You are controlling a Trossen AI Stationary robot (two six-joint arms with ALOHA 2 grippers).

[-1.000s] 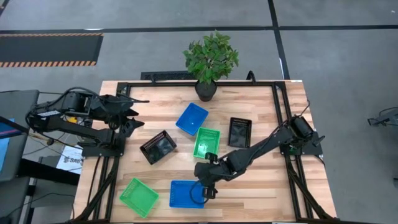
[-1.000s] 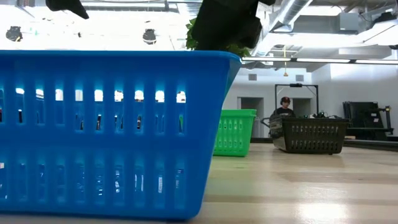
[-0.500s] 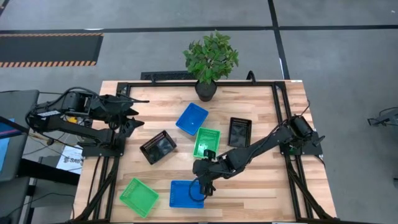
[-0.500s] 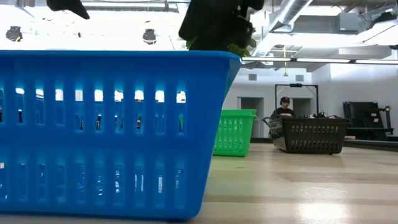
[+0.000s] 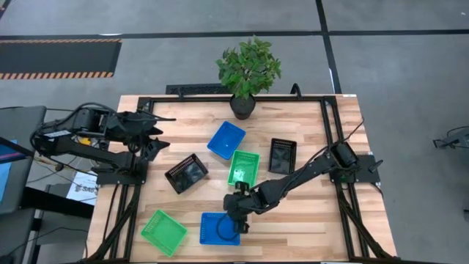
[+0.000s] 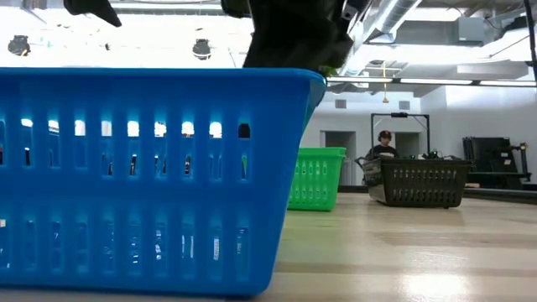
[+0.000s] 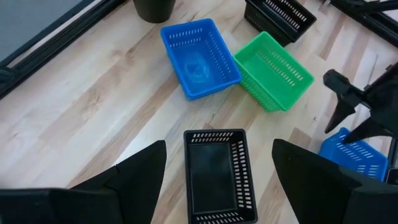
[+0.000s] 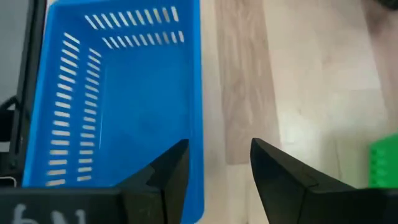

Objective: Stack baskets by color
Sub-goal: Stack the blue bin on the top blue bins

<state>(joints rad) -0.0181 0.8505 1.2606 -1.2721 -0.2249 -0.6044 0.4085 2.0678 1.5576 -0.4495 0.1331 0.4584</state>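
Right gripper hovers over the near blue basket, fingers parted around its wall, probably lining up a grab. Left gripper waits wide open by the black basket.

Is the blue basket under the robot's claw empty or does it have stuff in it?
Empty. The right wrist view shows the blue basket's bare floor, and the right gripper hangs open over its rim.

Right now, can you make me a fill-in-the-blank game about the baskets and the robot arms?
1. The right gripper hangs over the rim of a ____ basket.
2. The potted plant stands at the table's ____ edge.
3. The left gripper waits with its fingers ____.
4. The high view shows ____ black baskets.

Missing words: blue; far; open; two
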